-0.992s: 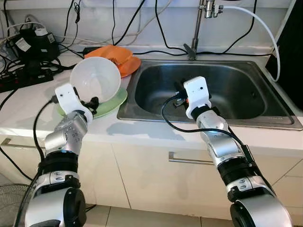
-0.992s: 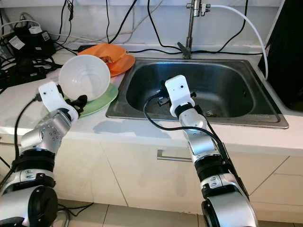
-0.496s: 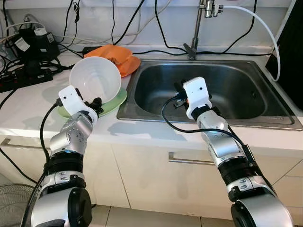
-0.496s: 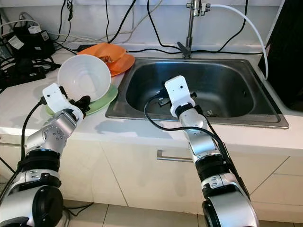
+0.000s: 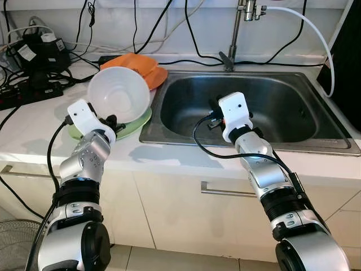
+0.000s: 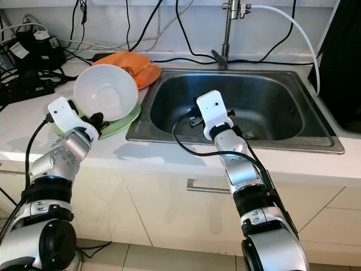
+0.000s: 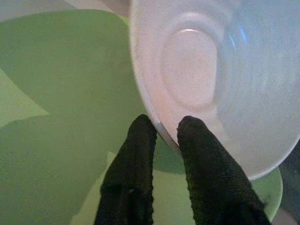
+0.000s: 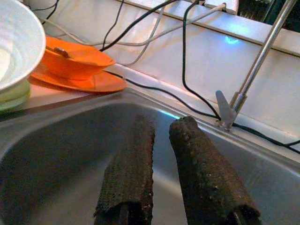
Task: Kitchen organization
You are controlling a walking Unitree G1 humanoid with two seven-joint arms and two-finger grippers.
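Two tools in view: left tool [image 7: 164, 133] stood open around rim of white bowl [image 5: 119, 94], tilted above green plate [image 5: 138, 122] on bench [image 5: 34, 124]. Right tool [image 8: 161, 136] hovered over sink [image 5: 293, 113], fingers slightly parted, empty.

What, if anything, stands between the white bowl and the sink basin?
Nothing visible blocks it. The left gripper is open around the rim of the tilted white bowl above the green plate; the sink lies beside them, where the right gripper hovers over the basin.

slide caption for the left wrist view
Left claw open around the rim of a tilted white bowl above a green plate.
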